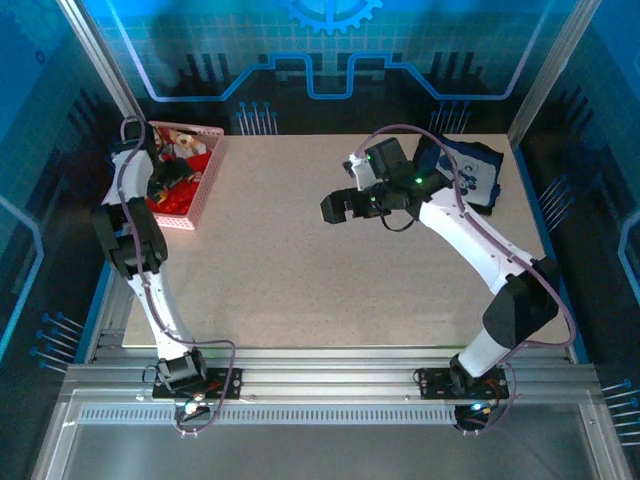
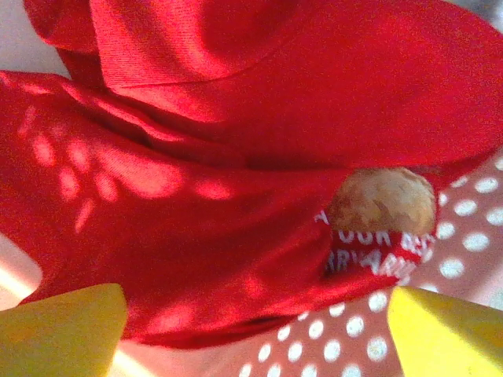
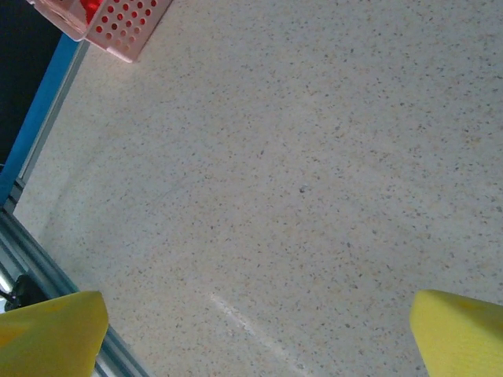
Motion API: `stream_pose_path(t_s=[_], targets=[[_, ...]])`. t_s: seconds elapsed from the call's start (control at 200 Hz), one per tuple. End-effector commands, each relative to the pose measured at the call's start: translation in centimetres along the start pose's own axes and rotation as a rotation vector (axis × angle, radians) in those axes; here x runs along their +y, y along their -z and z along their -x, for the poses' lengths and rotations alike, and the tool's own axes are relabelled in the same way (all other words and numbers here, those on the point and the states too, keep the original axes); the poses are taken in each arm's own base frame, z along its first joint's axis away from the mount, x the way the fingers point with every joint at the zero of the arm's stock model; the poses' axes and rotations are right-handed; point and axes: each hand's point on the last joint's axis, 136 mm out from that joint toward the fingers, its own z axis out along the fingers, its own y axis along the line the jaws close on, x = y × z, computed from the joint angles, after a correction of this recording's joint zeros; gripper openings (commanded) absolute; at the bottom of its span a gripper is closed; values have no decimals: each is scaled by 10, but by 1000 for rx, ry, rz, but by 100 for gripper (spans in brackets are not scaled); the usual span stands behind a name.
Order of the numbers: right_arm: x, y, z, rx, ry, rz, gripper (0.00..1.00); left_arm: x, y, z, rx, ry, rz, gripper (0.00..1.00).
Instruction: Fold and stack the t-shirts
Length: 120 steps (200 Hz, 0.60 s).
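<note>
The bright red t-shirt [image 2: 236, 157] lies crumpled in the pink lattice basket [image 1: 207, 180], its brown teddy-bear print [image 2: 381, 200] showing. My left gripper [image 2: 259, 330] is down inside the basket [image 2: 464, 259], open just above the red cloth, its yellow fingertips [image 2: 63, 330] on either side and holding nothing. From above, this gripper [image 1: 163, 178] sits over the red shirt [image 1: 172, 200]. The dark navy t-shirt [image 1: 470, 170] with its white graphic lies folded at the back right of the table. My right gripper [image 1: 335, 208] hovers open over bare table [image 3: 259, 157], left of the navy shirt.
The basket [image 3: 118, 23] stands at the table's back left corner. The speckled tabletop [image 1: 300, 280] stretches between the arms. An aluminium rail [image 3: 47, 275] and blue edging run along the table's left side.
</note>
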Motion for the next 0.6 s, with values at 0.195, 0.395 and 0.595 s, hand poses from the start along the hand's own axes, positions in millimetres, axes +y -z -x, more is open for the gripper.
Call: stream_pose_path(t_s=[0.195, 0.395, 0.595], targets=[[14, 11, 4, 5, -4, 37, 100, 0, -36, 1, 51, 85, 3, 72], [14, 13, 7, -7, -4, 33, 100, -9, -54, -5, 101, 107, -60, 25], [11, 15, 10, -25, 2, 10, 100, -51, 31, 43, -106, 54, -234, 0]])
